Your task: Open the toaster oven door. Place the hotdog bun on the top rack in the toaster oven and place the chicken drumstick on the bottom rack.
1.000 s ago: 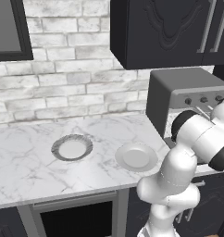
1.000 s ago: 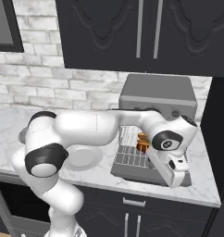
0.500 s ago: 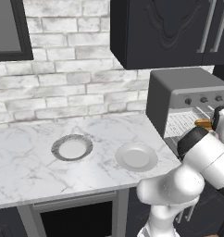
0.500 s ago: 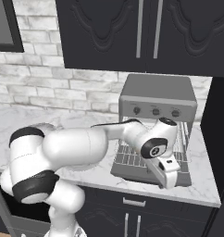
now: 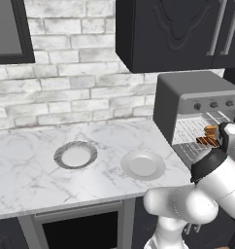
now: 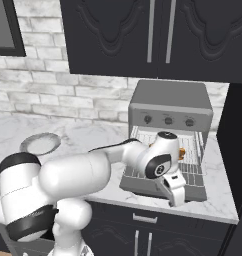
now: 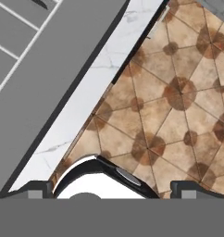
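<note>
Lowered off the rack, gripper (image 6: pixel 172 191) hangs spread empty, hotdog bun (image 5: pixel 210 130) behind above it.

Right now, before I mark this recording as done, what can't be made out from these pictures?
- Chicken drumstick: the arm covers most of the toaster oven mouth in the right base view.
- Rack under the hotdog bun: too small in the left base view; the brown piece below it is unclear.
- Toaster oven door: cut off by the hand view's edge.
- Gripper: nothing between its open fingers.
</note>
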### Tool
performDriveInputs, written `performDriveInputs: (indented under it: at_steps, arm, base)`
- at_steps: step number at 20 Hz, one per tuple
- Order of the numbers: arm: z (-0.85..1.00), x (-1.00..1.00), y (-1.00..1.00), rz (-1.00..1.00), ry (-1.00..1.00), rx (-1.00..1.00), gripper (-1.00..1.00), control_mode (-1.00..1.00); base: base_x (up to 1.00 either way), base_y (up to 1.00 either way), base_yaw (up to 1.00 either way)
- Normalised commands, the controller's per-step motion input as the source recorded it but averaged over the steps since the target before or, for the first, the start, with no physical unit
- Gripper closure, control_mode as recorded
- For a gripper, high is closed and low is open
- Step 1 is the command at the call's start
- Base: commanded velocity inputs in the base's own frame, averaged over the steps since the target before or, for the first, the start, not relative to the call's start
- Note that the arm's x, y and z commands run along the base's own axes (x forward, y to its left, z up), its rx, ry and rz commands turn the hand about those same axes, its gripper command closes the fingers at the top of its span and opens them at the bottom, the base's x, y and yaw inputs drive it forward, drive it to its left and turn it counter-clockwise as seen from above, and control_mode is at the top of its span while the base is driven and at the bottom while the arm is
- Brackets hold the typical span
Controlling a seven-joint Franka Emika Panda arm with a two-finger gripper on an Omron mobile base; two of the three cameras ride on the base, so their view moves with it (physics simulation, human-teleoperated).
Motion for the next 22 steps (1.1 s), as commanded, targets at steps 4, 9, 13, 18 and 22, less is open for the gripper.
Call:
performDriveInputs:
  at_steps: [4, 9, 13, 18, 22]
  arm:
    - [-0.06, 0.00, 0.00, 0.00, 0.00, 0.00, -1.00, -1.00]
    - [-0.07, 0.00, 0.00, 0.00, 0.00, 0.00, -1.00, -1.00]
    - [0.00, 0.01, 0.00, 0.00, 0.00, 0.00, -1.00, -1.00]
    - [0.00, 0.04, 0.00, 0.00, 0.00, 0.00, -1.00, -1.00]
    - [-0.02, 0.21, 0.00, 0.00, 0.00, 0.00, -1.00, -1.00]
  base:
    - [0.00, 0.00, 0.00]
    - [0.00, 0.00, 0.00]
    - [0.00, 0.00, 0.00]
    - [0.00, 0.00, 0.00]
    - [0.00, 0.00, 0.00]
